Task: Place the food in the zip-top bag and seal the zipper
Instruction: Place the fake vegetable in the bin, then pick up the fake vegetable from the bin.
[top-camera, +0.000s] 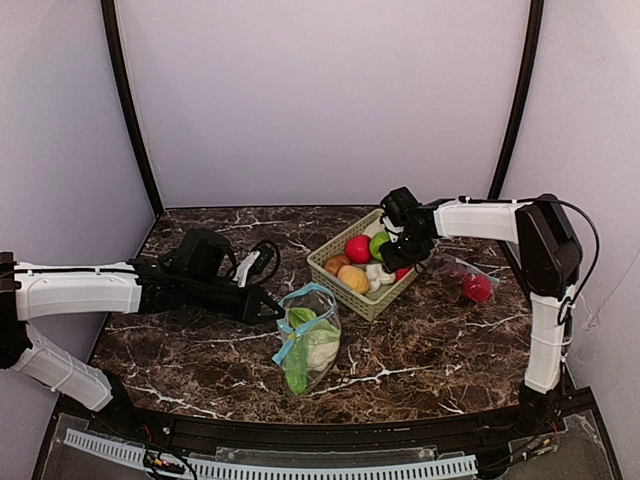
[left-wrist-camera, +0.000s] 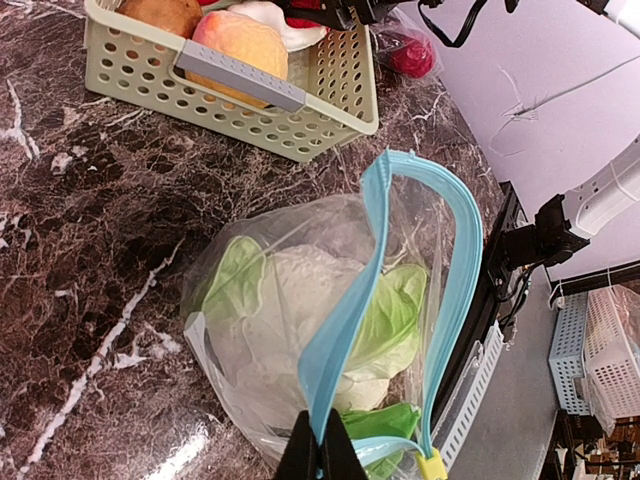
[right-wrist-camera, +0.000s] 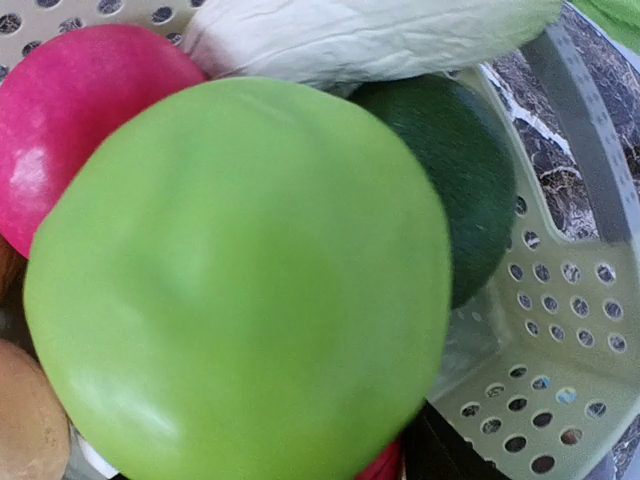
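Blue zipper (left-wrist-camera: 345, 310) pinched in left pincer (left-wrist-camera: 320, 458); right pincer (top-camera: 405, 250) angled down into basket (top-camera: 336, 284), grip unclear.

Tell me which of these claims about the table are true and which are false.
1. The zip-top bag is sealed. False: its blue zipper gapes open.
2. The left gripper pinches the bag's zipper rim. True.
3. The cauliflower lies in the basket. False: it is inside the bag.
4. The right gripper hangs over the basket. True.
5. The basket is empty. False: a green fruit and a red fruit, among others, lie in it.
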